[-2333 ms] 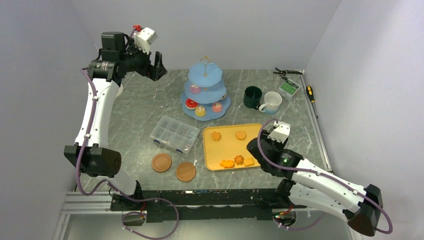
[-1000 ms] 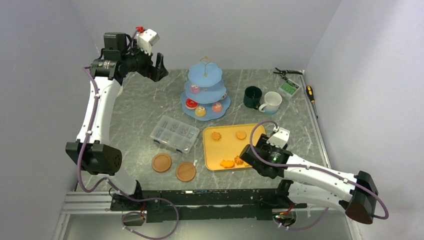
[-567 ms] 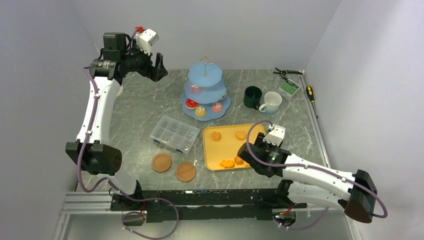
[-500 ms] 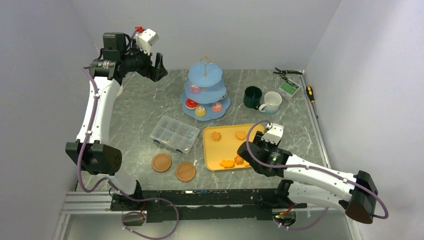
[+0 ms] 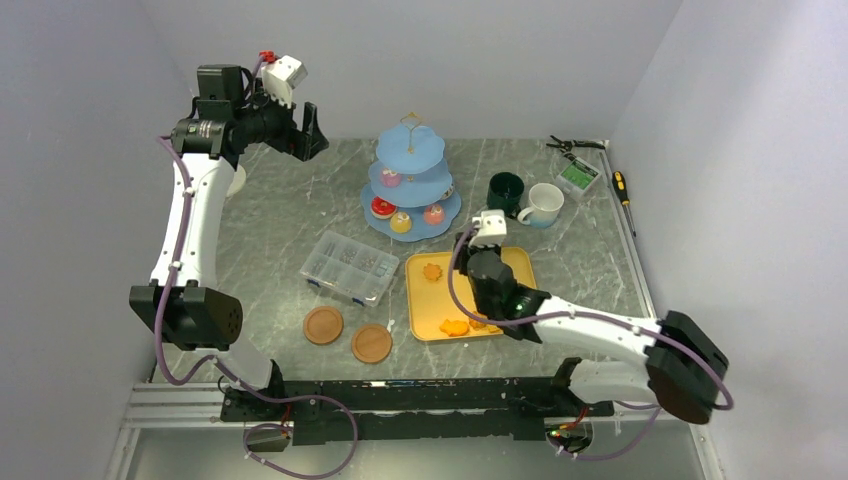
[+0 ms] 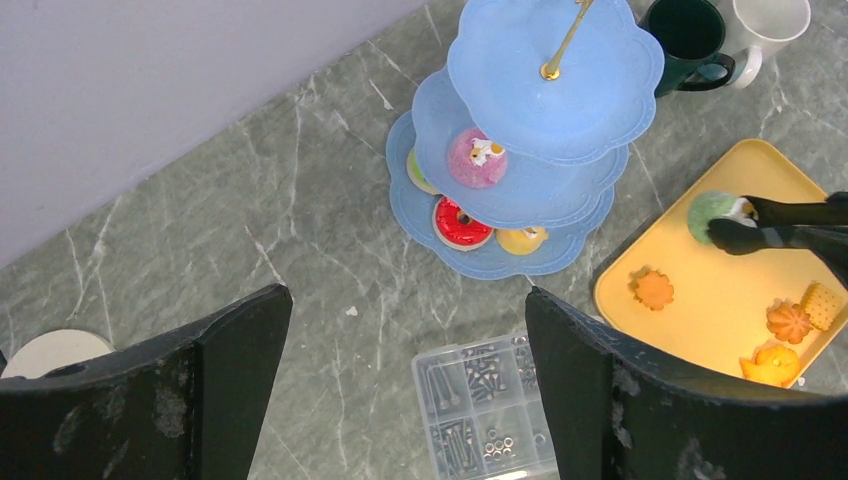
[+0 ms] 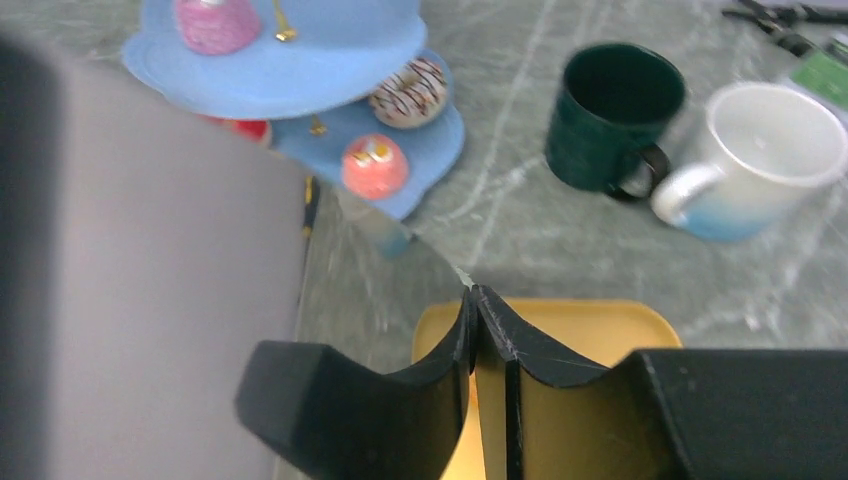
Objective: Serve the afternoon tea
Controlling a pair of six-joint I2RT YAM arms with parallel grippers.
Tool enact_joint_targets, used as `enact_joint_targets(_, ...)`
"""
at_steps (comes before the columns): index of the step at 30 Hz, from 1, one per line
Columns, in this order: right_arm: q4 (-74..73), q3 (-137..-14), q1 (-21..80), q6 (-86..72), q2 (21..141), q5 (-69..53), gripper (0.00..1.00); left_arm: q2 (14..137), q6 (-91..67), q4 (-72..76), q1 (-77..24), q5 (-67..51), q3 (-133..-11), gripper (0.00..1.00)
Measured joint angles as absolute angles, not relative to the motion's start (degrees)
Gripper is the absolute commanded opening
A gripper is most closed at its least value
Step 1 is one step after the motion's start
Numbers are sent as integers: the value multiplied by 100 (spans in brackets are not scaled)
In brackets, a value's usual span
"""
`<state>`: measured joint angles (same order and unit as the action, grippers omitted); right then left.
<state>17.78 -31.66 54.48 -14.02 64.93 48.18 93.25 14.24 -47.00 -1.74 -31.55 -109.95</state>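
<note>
Black tongs [image 7: 400,395] clamped in R gripper [image 5: 488,262], tips pinched together over yellow tray [image 6: 700,300] far edge. Green cake [image 6: 708,212] right at tips; held? can't tell. Blue stand [image 6: 600,80], dark-green mug [image 7: 612,120], white mug [image 7: 760,160] just beyond. L gripper [image 6: 405,320] wide apart, high over tabletop [image 6: 300,230].

Your left arm [image 5: 190,230]: raised high, far left; left gripper [image 6: 405,298] spread wide. Your right arm [image 5: 590,325]: reaching forward, low; right gripper [image 5: 487,268] apparently clamped on black tongs [image 6: 790,212].
</note>
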Motion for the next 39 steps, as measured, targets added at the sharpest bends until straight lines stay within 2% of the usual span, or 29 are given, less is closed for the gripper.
enact_joint_targets(5, 2961, -3586, 4921, -893, 7463, 3756, 43, 9321, 1404, -4692, -152, -3144, -10982, 93)
enact_joint_targets(14, 3983, -4235, 4554, -722, 8545, 2434, 43, 9295, 1406, -4659, -139, -3116, -10951, 93)
enact_joint_targets(39, 4453, -4659, 4195, -762, 9942, 1933, 42, 9118, 1409, -4587, -126, -3118, -10897, 93)
